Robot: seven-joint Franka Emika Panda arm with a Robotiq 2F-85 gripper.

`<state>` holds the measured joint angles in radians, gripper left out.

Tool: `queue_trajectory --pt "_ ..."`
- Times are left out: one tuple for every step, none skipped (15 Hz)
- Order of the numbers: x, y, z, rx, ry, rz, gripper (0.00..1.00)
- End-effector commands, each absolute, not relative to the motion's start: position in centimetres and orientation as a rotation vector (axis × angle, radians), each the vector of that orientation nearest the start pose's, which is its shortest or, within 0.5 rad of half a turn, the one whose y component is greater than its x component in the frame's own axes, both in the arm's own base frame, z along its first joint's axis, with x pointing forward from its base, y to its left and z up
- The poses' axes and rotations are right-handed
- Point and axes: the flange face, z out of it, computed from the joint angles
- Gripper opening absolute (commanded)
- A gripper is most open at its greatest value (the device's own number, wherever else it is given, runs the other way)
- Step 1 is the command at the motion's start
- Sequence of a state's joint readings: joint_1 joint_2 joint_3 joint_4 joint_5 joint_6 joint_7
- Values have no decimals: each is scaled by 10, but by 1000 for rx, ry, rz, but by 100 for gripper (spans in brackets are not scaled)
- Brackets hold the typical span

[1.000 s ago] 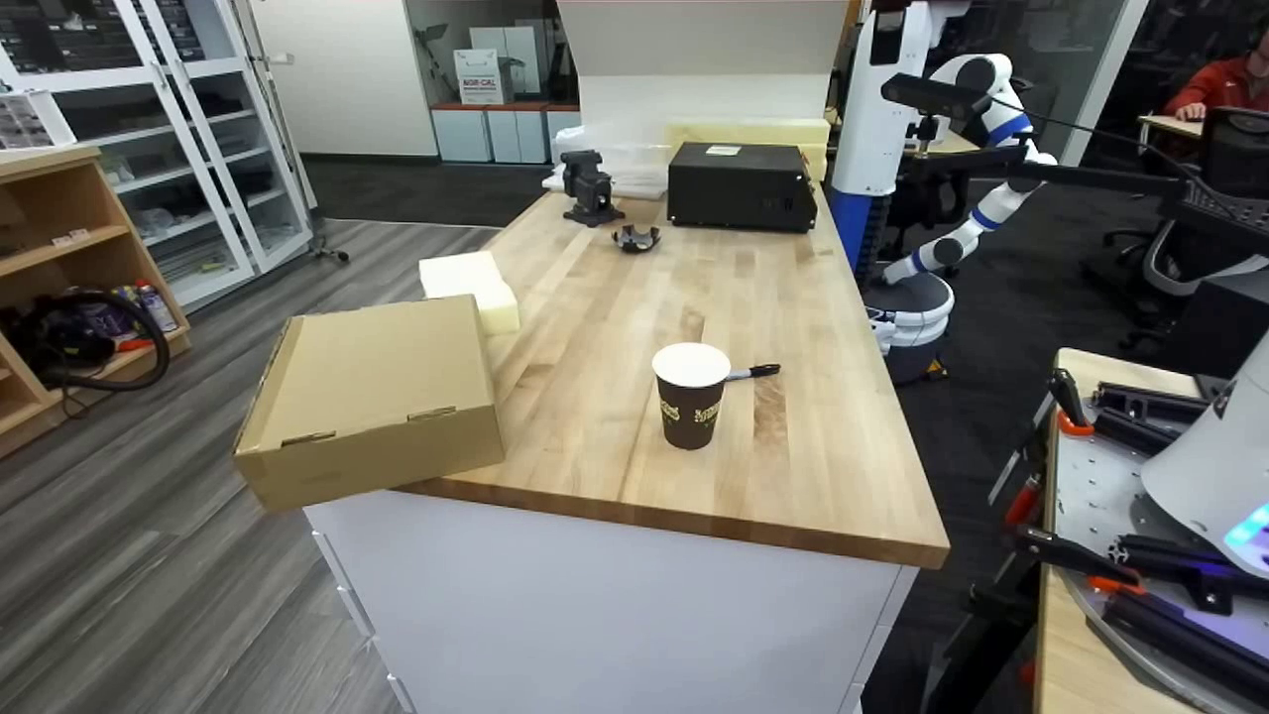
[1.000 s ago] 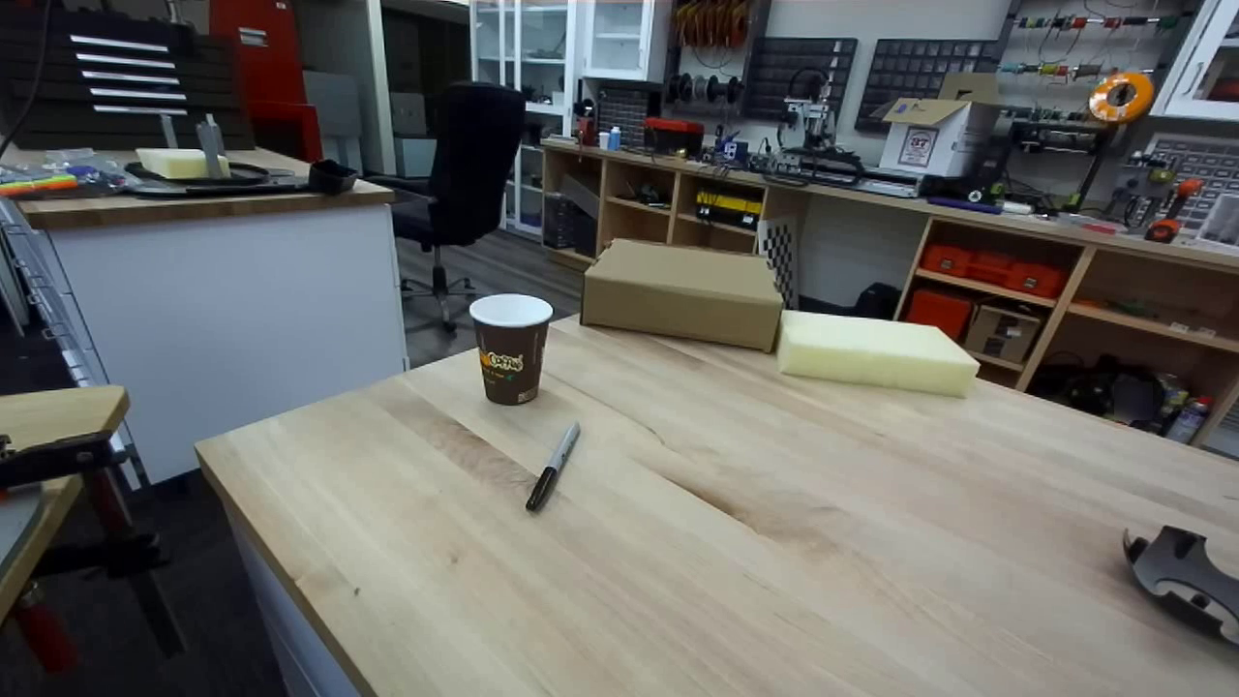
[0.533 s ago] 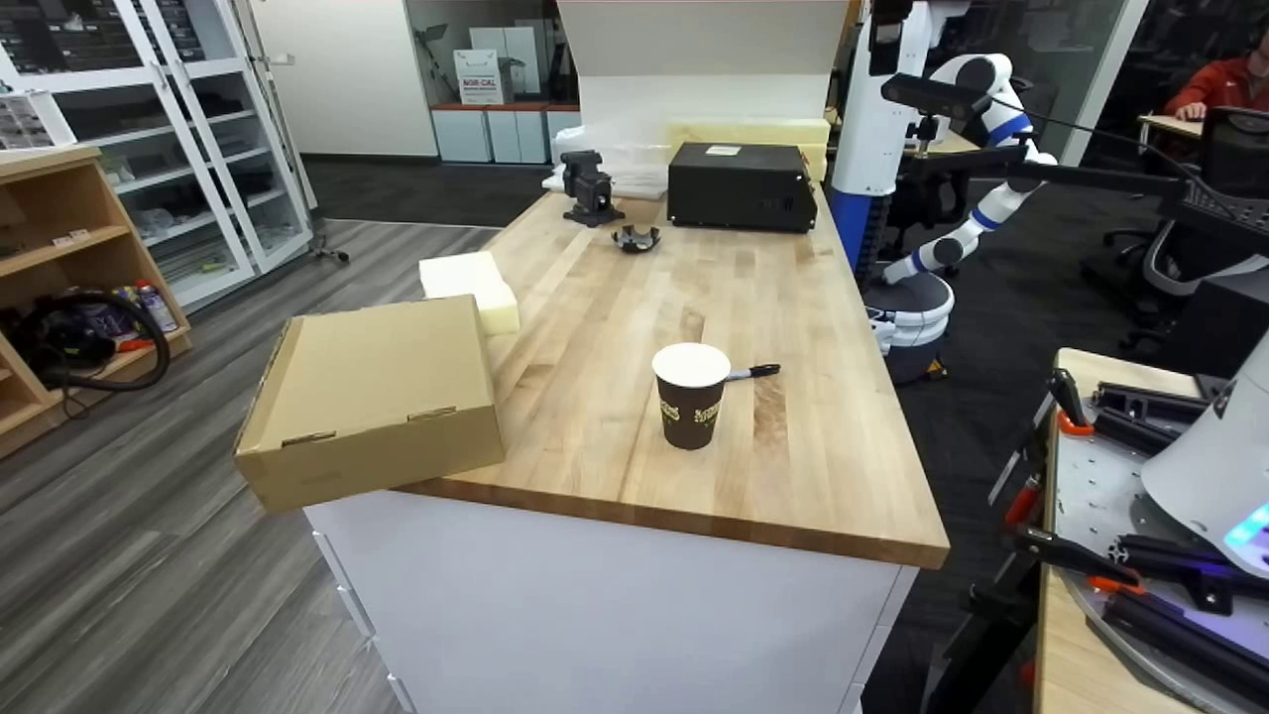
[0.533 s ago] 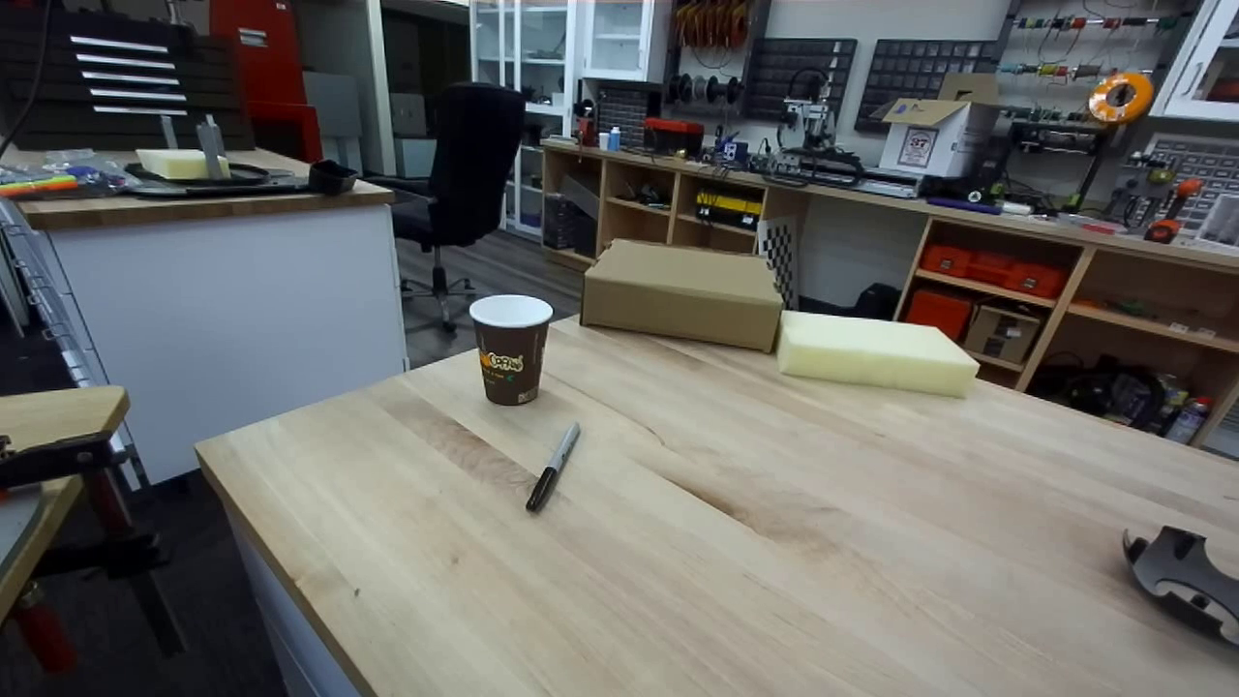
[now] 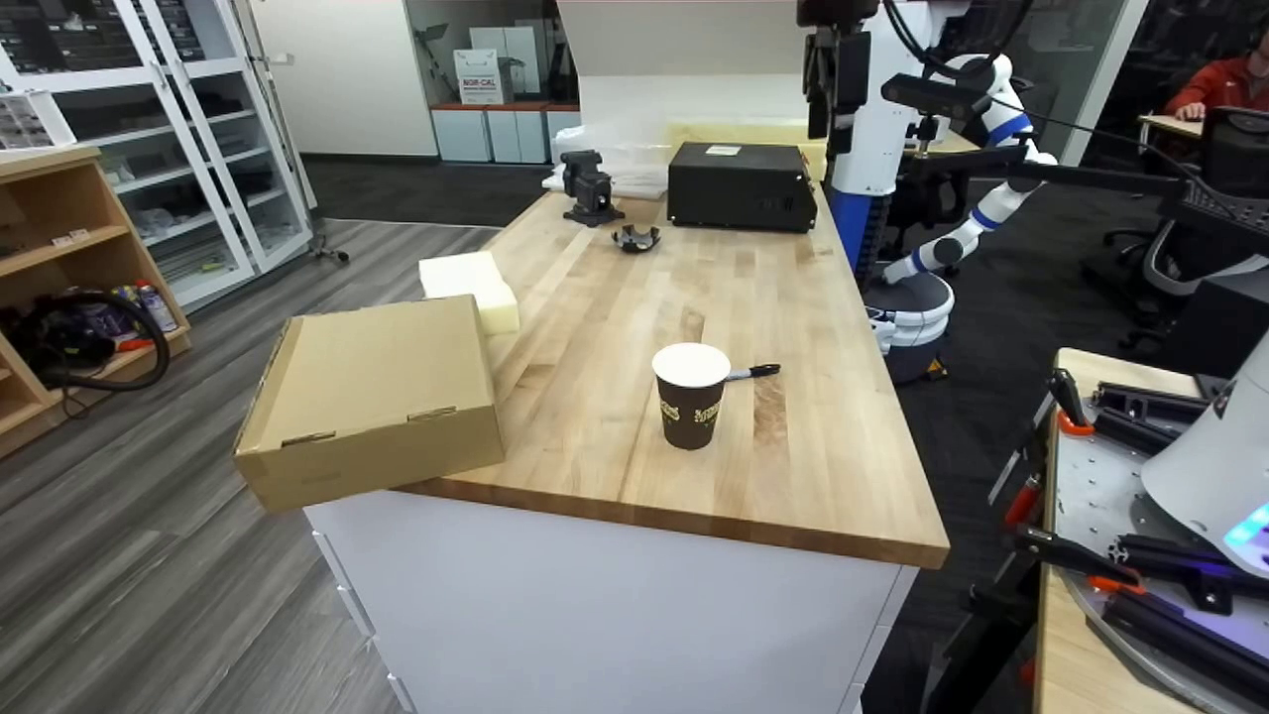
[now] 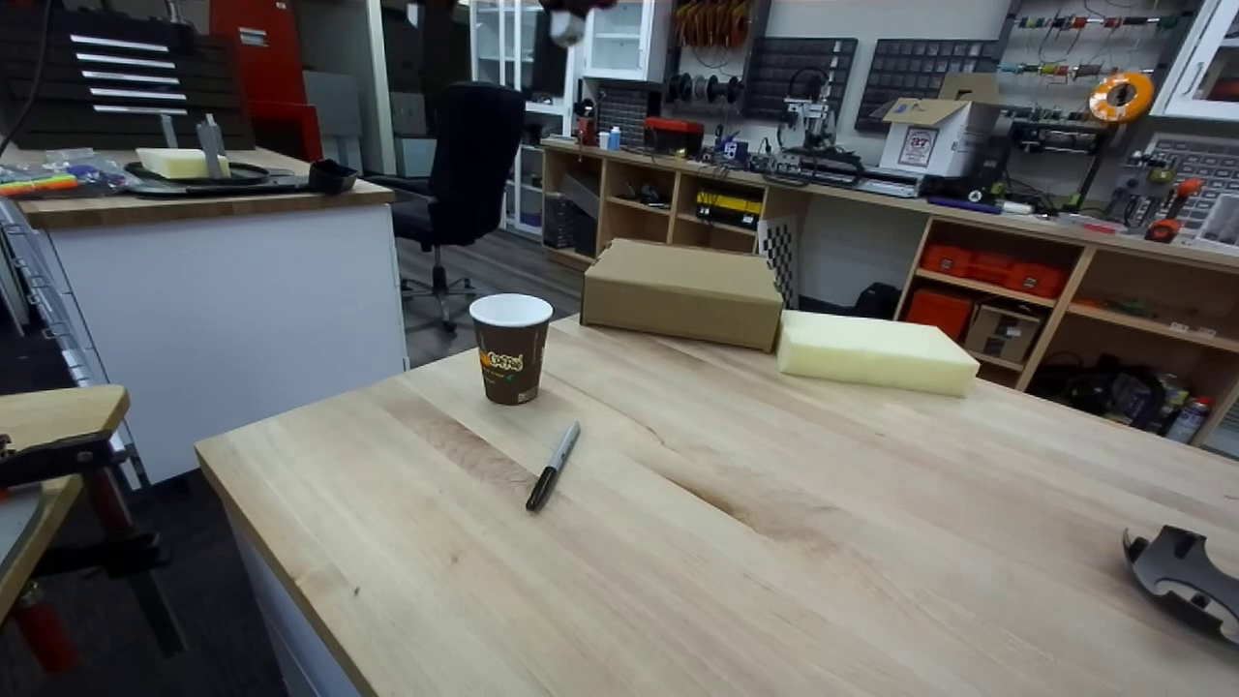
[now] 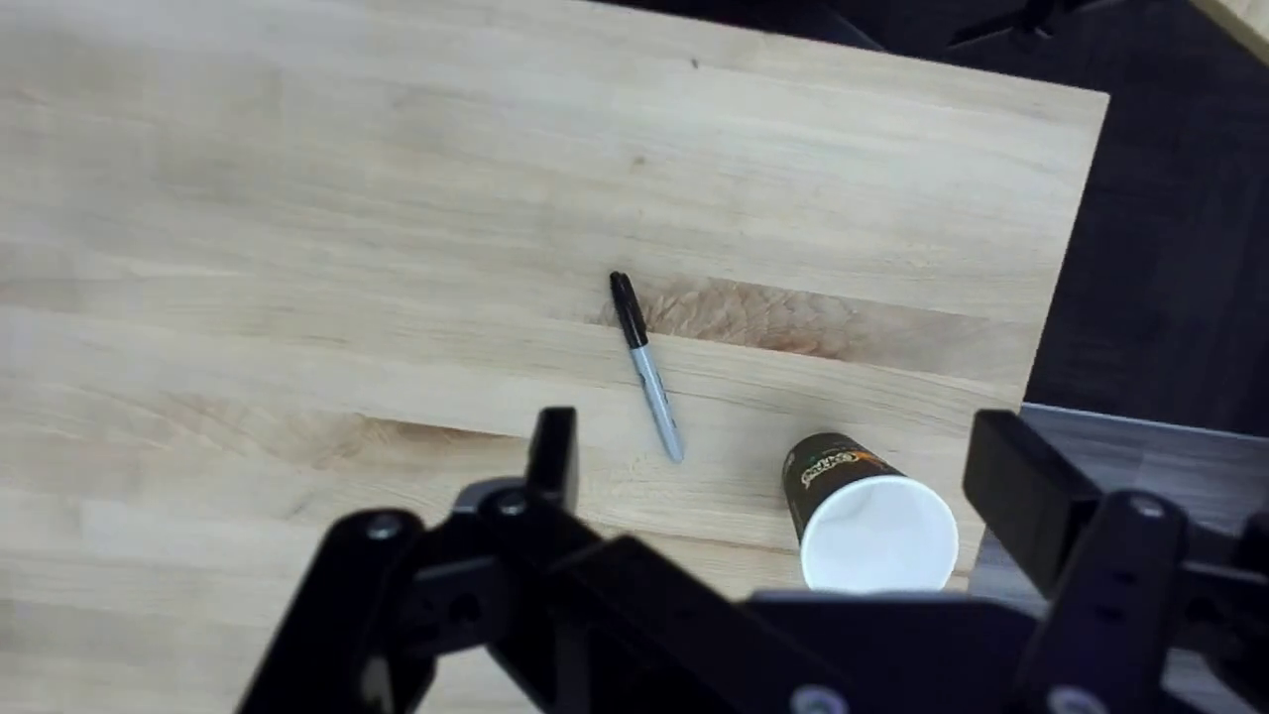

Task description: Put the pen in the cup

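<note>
The pen, with a grey barrel and black cap, lies flat on the wooden table; it shows in the wrist view [image 7: 646, 367] and in both exterior views [image 6: 554, 468] [image 5: 753, 372]. The cup, dark brown with a white rim, stands upright beside the pen, apart from it, in both exterior views [image 6: 511, 353] [image 5: 691, 407] and the wrist view [image 7: 843, 476]. My gripper [image 7: 778, 461] is wide open and empty, well above the table. Cup and pen tip appear between its fingers in the wrist view. The gripper [image 5: 835, 89] also shows at the top of an exterior view.
A cardboard box [image 5: 382, 387] overhangs the table edge. A yellow foam block [image 6: 876, 353] lies beside it. A black box [image 5: 744, 186], a dark clamp-like device [image 5: 590, 188] and a dark curved part [image 5: 635, 238] are farther along the table. The table's edge [image 7: 1066, 253] is near the cup.
My gripper has come into view at the top of an exterior view, and a small part of the arm shows at the top edge of an exterior view. The pen and cup have not moved.
</note>
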<state>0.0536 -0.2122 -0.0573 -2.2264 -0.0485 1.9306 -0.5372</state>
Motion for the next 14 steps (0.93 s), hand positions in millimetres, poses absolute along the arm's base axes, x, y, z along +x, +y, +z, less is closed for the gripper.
queue_trajectory --pt "499 -19 424 -2899 -1028 29 100" --pt "510 0 399 -2859 -1061 -11 100" --pt "517 3 387 -2820 -1081 -54 100" --pt "524 9 372 -2773 -1104 -90 100" --pt "532 16 358 -2726 -1122 -116 100" --pt "540 21 340 -2678 -1143 -126 100" --pt "542 27 323 -2633 -1151 -119 100" --pt "547 30 307 -2587 -1159 -112 100" --pt "548 33 292 -2548 -1160 -80 100" --pt "549 35 279 -2521 -1149 -29 100" --pt "547 36 268 -2506 -1144 8 100" --pt "549 35 256 -2501 -1132 34 100" --pt "548 34 248 -2510 -1118 55 100" --pt "549 32 240 -2523 -1102 74 100"
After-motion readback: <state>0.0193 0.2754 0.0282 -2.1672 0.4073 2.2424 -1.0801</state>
